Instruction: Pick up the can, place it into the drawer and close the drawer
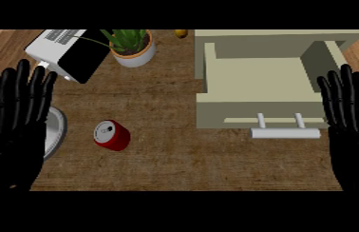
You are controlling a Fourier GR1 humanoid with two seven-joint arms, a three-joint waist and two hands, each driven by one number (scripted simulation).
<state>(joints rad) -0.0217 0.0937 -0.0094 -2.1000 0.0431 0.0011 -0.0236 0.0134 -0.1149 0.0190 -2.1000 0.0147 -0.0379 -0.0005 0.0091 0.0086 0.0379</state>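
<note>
Since the left robot hand and the right robot hand both held nothing, the task stood at its very first step: the can had not yet been picked up. Both showed at the view's side edges, fingers straight, spread and pointing up, touching nothing; the right one was just beside the right wall of the drawer. The red can sat on the brown worktop toward the left, apparently upright with its silver top showing. It was well apart from the drawer and near a grey round rim at the left edge. The drawer stood pulled open at the right of the worktop, its white handle facing the robot. A potted plant and a white appliance with a black face stood at the back left, apart from the can.

By my judgement the next move called for the left robot hand, as the nearer, to come over the can and curl round its side. The can would then need carrying rightward across the worktop, over the drawer's front wall and down inside, before the handle was pushed to shut it
</note>
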